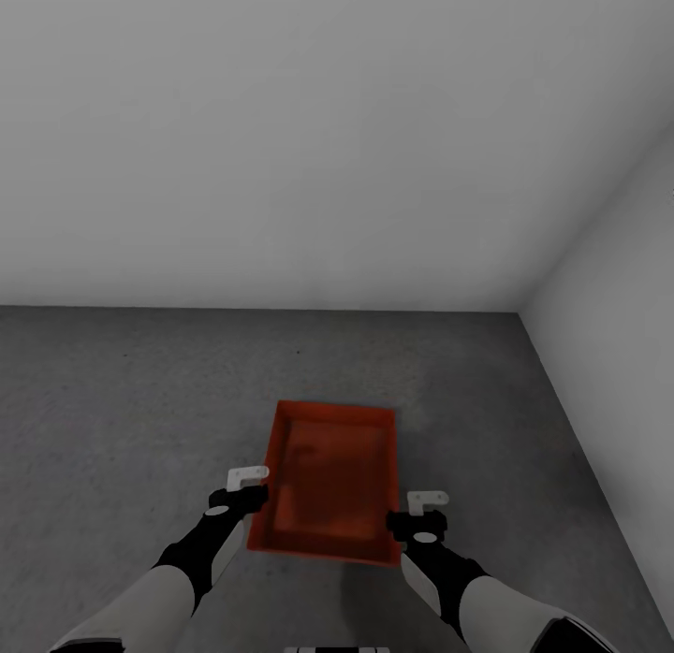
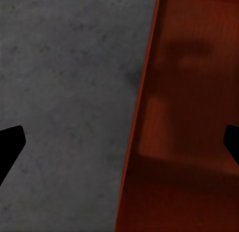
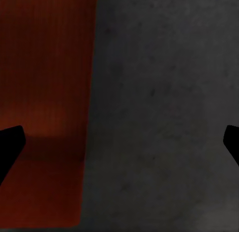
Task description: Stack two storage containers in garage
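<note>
One orange-red rectangular open-top storage container with thin walls lies on the dark grey speckled concrete floor of the garage, near the corner of the plain white walls. The left claw is at the container's left long wall and the right claw at its right long wall. In both wrist views the black fingertips stand far apart with one container wall between them and do not press it, so both claws are released and grasp nothing.
</note>
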{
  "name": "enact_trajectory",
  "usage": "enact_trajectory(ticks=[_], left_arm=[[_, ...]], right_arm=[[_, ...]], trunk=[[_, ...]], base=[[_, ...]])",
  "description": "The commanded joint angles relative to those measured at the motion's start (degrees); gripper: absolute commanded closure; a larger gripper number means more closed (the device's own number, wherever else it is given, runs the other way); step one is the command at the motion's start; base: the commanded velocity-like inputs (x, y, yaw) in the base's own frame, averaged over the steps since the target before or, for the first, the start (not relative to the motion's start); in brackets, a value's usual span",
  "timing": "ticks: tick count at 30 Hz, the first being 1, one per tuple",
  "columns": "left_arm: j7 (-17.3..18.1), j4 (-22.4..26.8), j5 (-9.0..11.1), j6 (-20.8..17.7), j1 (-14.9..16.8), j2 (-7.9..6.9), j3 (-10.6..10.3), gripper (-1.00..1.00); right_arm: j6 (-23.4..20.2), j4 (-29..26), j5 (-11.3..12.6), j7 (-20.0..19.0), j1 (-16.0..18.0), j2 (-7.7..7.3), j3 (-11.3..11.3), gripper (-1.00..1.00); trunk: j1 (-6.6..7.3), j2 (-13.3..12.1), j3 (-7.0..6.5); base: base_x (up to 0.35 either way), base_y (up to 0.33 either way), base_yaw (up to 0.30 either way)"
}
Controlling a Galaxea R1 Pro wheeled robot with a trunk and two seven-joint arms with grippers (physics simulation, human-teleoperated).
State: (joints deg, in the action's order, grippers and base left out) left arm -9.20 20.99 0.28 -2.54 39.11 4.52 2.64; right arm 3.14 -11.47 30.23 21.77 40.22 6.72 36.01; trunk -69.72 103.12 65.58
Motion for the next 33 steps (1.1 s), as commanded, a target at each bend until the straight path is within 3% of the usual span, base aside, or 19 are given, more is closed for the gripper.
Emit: enact_trajectory(ticks=[1,26,33], left_arm=[[-0.03,0.09,0.05,-0.27,0.00,0.05,0.26,-1.00],[-0.03,0.05,0.07,-0.27,0.00,0.05,0.26,-1.00],[-0.03,0.05,0.07,-0.27,0.00,0.05,0.26,-1.00]], right_arm=[[0.29,0.04,0.62,0.20,0.04,0.02,0.45,-1.00],[0.35,0.01,0.62,0.32,0.04,0.11,0.43,-1.00],[1.30,0.00,0.70,5.21,0.04,0.27,0.38,-1.00]], trunk=[[0.00,0.01,0.03],[5.50,-10.01,-4.49],[7.03,-12.82,-6.24]], base=[[0.000,0.000,0.000],[0.000,0.000,0.000],[0.000,0.000,0.000]])
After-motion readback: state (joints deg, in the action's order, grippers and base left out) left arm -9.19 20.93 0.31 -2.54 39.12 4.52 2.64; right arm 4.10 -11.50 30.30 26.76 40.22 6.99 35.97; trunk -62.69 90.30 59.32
